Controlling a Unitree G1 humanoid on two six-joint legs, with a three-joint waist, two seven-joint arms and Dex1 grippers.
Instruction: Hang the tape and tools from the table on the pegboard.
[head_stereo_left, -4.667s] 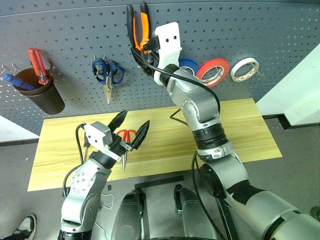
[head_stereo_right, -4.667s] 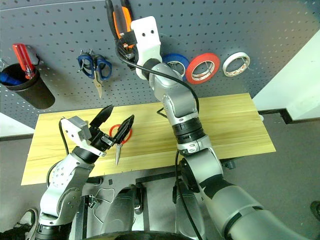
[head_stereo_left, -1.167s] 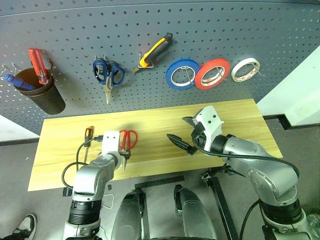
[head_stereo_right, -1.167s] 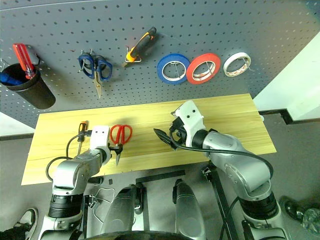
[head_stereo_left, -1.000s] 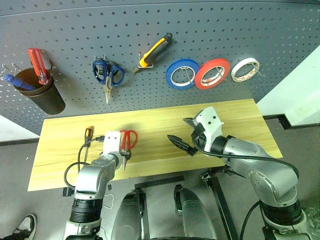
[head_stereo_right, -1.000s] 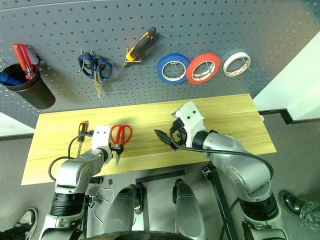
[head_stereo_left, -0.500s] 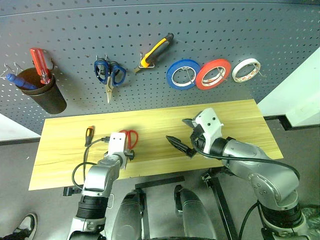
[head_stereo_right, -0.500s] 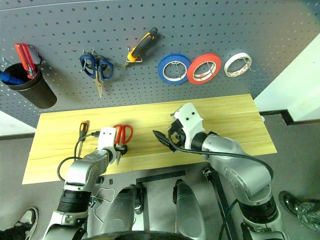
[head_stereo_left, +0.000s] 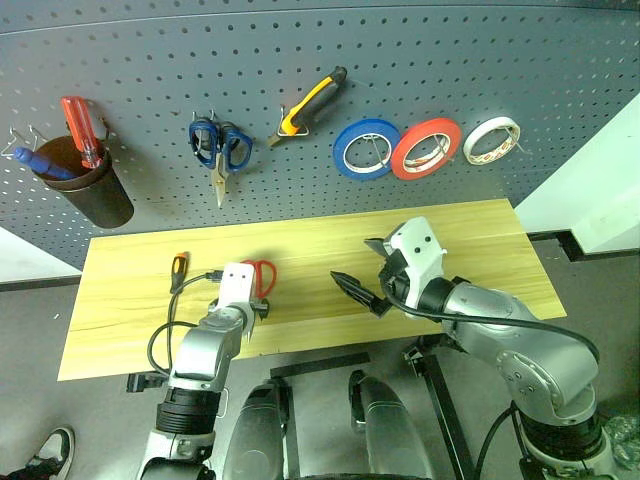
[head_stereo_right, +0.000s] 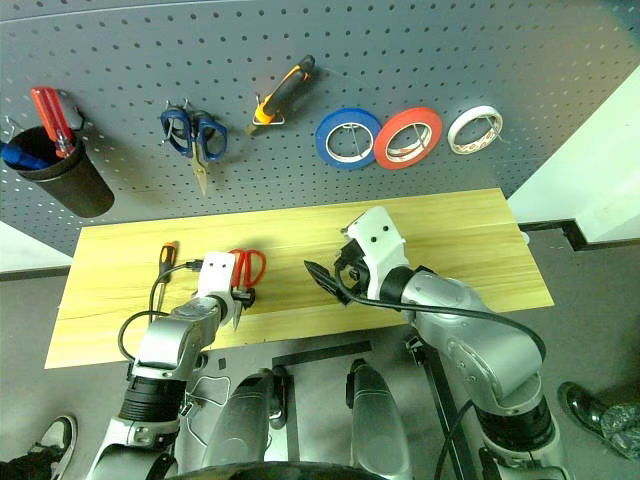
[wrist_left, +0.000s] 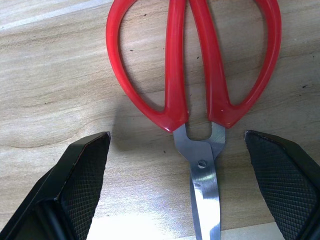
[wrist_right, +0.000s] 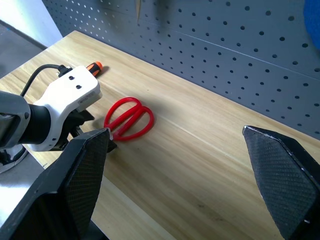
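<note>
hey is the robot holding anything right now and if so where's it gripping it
Nothing is held. The left hand is open, its fingers either side of the red-handled scissors on the table. The right hand is open and empty.

No readable text, labels, brands or numbers anywhere: none on the pegboard (head_stereo_left: 420, 60), the tape rolls, the hanging tools, the scissors (wrist_left: 195, 65) or the desk (head_stereo_left: 300, 250).

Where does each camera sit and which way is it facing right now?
Head stereo pair: looks forward and down at the pegboard and table; both arms show.
Left wrist: looks along the open left gripper onto the red-handled scissors.
Right wrist: looks past the open right gripper across the table.
Shared: the scissors.
</note>
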